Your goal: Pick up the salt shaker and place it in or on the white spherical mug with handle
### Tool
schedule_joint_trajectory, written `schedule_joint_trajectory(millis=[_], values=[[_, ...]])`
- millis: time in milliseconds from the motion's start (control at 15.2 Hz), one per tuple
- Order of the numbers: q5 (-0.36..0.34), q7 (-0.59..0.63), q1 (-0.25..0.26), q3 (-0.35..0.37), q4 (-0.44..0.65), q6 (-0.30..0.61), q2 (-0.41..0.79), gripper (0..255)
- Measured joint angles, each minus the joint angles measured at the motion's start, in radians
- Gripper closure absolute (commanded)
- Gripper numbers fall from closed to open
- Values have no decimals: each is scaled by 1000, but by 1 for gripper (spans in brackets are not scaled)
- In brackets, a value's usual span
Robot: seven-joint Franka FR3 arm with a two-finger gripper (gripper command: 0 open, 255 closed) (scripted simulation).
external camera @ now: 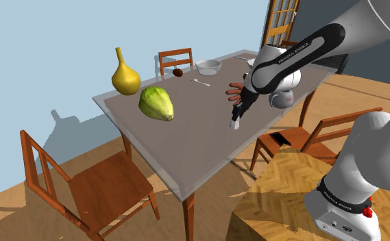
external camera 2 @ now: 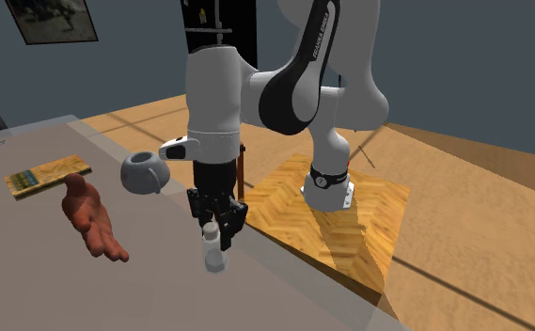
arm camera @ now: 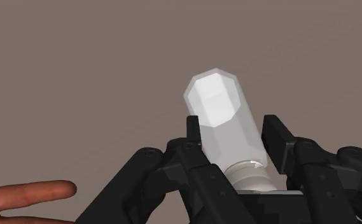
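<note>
A small white salt shaker (external camera: 234, 124) (external camera 2: 213, 248) stands near the table's edge beside the stand, its base at the grey tabletop (external camera: 186, 137). My black gripper (external camera: 238, 111) (external camera 2: 216, 224) comes down on it from above. In the wrist view the two fingers (arm camera: 273, 135) clasp the shaker (arm camera: 224, 118) near its cap end, so the gripper (arm camera: 231, 137) is shut on it. The round grey-white mug with a handle (external camera: 283, 98) (external camera 2: 144, 172) sits on the table a short way beyond the gripper, partly behind the arm in the shoulder view.
A reddish model hand (external camera: 235, 90) (external camera 2: 92, 219) lies on the table close to the shaker. Farther off are a green squash (external camera: 156, 103), a yellow gourd (external camera: 125, 74), a bowl (external camera: 208, 66) and a flat book (external camera 2: 47, 174). Wooden chairs (external camera: 94, 181) surround the table.
</note>
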Motion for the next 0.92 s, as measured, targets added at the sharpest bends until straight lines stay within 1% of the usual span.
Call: schedule_joint_trajectory(millis=[396,924], values=[[-5,5,-3,2,2,-8,-6,255],[-60,59,-36,34,43,-129,-89,255]])
